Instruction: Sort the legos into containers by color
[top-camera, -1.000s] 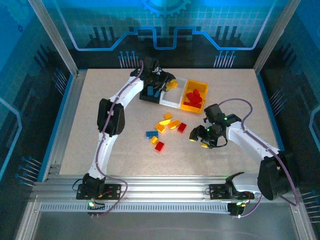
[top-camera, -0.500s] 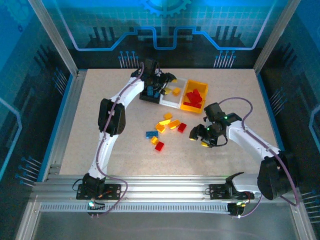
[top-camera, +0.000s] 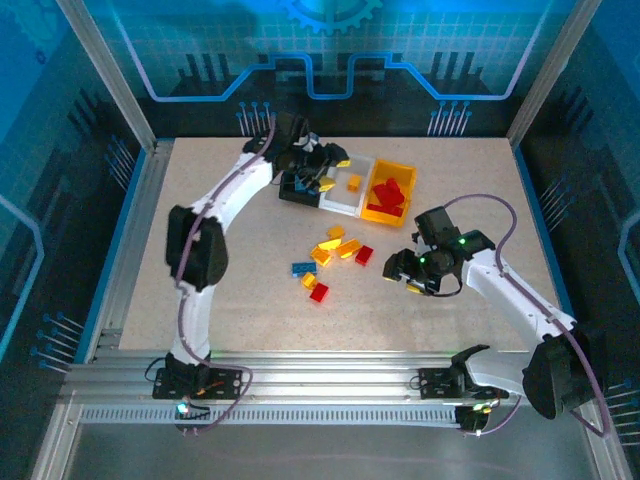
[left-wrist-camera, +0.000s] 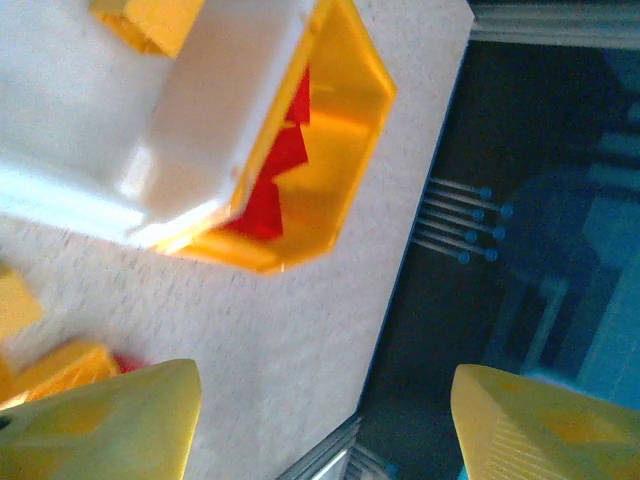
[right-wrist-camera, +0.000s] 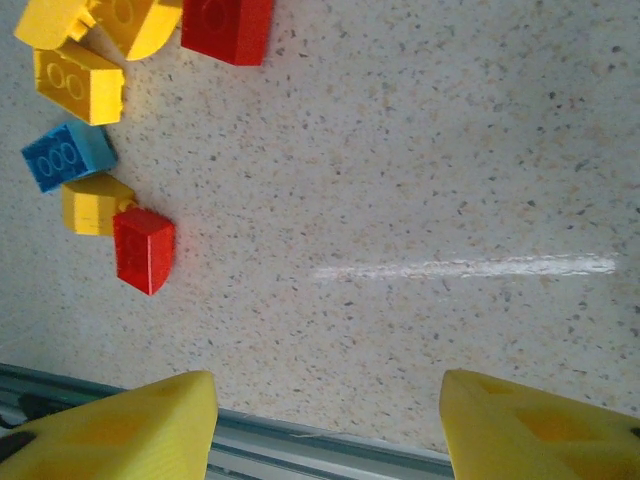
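Legos (top-camera: 322, 255) loose on table (top-camera: 260, 300) | left tool (left-wrist-camera: 325, 400) agape | right tool (right-wrist-camera: 328, 400) agape

The speckled beige tabletop (top-camera: 230, 290) is flat — in the right wrist view a thin bright streak of reflected light (right-wrist-camera: 465, 268) lies across it. Silver slotted aluminium rails (top-camera: 330, 372) run along its near edge, and a blue strip (top-camera: 118, 250) borders its left side. Behind stands a blue-lit back wall panel (top-camera: 420, 40) with a gear drawing (top-camera: 330, 12) at the top — slanted silver metal posts (top-camera: 105, 75) frame it.
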